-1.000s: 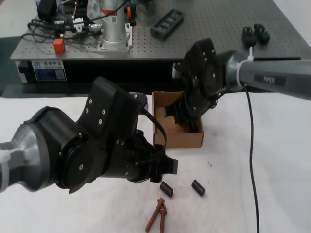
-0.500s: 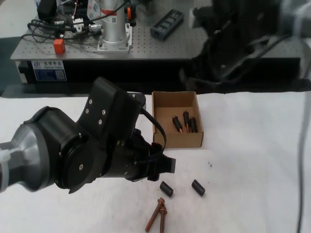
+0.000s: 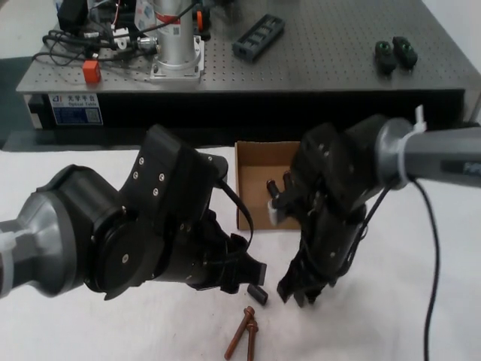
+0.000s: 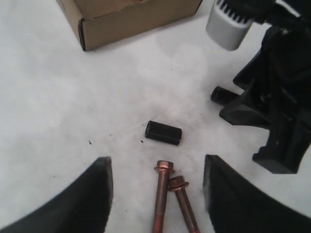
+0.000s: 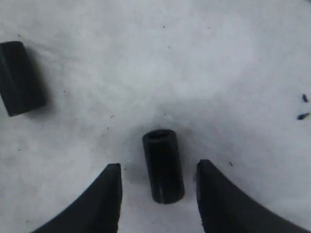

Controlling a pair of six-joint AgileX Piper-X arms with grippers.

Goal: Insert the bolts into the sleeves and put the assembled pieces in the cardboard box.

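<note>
At lower centre of the high view, the right jaws stand wide astride 1 sleeve (image 5: 163, 165), seemingly to grip it; the left jaws gape wide over 2 bolts (image 4: 161, 194) beside another sleeve (image 4: 163, 132).

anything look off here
Nothing stands out. Two bolts lie together on the white cover, one sleeve beside them, a second sleeve inside the open right tool, and the cardboard box sits upright. Only a few dark specks mark the cover.
</note>
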